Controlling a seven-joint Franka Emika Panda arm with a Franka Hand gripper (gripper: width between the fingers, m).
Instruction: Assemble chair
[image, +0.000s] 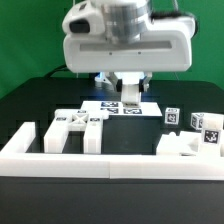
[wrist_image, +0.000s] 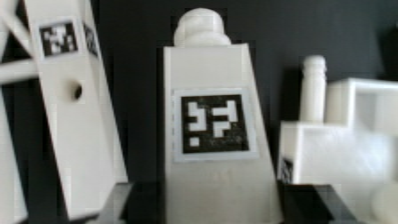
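Plainly, the pincer (wrist_image: 210, 206) clamps an upright white chair leg (wrist_image: 214, 80) bearing a black-and-white square tag (wrist_image: 214, 125).

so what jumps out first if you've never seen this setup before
The bulky robot arm fills the top of the exterior view, its gripper hanging low over the middle of the black table. In the wrist view a white post with a black-and-white tag stands upright and close, apparently gripped near its base. Other white chair parts cluster behind the long white wall at the front.
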